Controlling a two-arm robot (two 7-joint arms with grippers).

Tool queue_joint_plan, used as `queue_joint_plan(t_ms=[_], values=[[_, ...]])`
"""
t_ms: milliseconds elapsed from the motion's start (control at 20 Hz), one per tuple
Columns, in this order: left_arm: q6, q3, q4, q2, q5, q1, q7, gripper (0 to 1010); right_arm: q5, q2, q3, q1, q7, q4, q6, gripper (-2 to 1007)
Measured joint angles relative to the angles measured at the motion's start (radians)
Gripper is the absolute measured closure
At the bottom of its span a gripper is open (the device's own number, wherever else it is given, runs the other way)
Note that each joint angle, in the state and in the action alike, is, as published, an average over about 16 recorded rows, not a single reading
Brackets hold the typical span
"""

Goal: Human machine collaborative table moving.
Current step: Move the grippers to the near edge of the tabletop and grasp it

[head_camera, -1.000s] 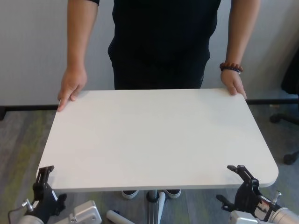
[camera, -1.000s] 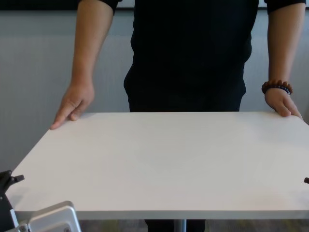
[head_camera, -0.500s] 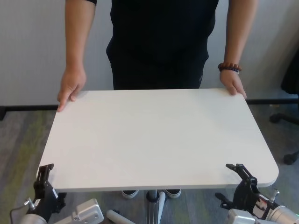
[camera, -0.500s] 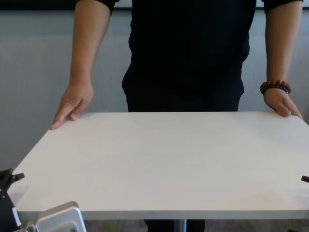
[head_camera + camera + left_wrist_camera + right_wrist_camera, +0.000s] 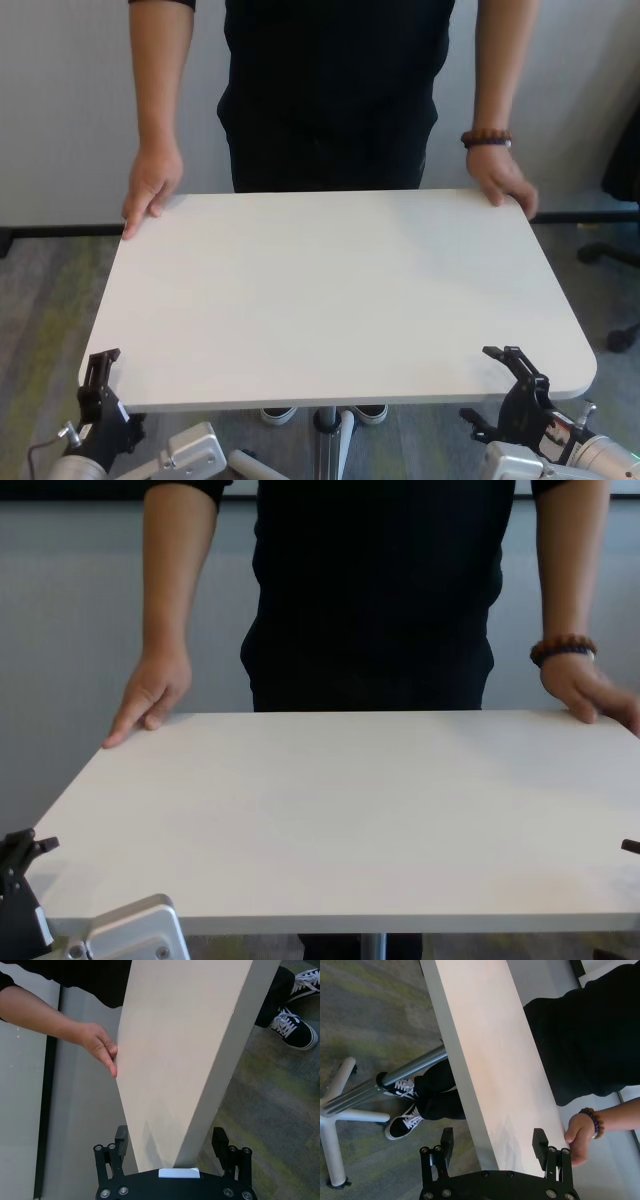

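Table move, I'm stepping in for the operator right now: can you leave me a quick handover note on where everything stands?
Left gripper: open, fingers straddling the near left corner of the table, one above and one below the edge, not clamped.
Right gripper: open, straddling the near right corner the same way.
The human stands at the far side, one hand on the far left corner, the bracelet hand at the far right corner.
Done: both grippers lined up on the edge.
Left: close both grippers, then carry out the move with the person.

Head camera high, chest lower, wrists close; all sharing the table [image 5: 330, 290]
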Motion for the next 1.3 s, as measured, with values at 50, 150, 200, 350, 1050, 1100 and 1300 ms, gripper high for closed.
queue_joint_plan(t_ms=[50, 150, 200, 350, 1050, 1100, 1300], values=[[-0.002, -0.001, 0.003, -0.003, 0.003, -0.001, 0.000, 25, -0.002, -0.002, 0.001, 0.001, 0.001, 0.001, -0.001, 0], [-0.007, -0.004, 0.010, -0.008, 0.008, -0.004, 0.000, 25, -0.006, -0.006, 0.004, 0.002, 0.004, 0.004, -0.003, 0], [-0.010, -0.005, 0.014, -0.011, 0.010, -0.006, 0.000, 25, -0.008, -0.008, 0.006, 0.002, 0.005, 0.005, -0.005, 0], [-0.025, -0.008, 0.025, -0.017, 0.014, -0.010, -0.002, 25, -0.016, -0.013, 0.009, 0.004, 0.008, 0.009, -0.008, 0], [-0.076, -0.016, 0.048, -0.024, 0.010, -0.017, -0.009, 25, -0.063, -0.040, 0.022, 0.012, 0.018, 0.022, -0.015, 0], [-0.076, -0.016, 0.047, -0.024, 0.010, -0.017, -0.009, 25, -0.068, -0.042, 0.022, 0.013, 0.017, 0.022, -0.014, 0], [-0.070, -0.016, 0.046, -0.023, 0.011, -0.017, -0.008, 25, -0.095, -0.042, 0.023, 0.014, 0.015, 0.020, -0.005, 0]])
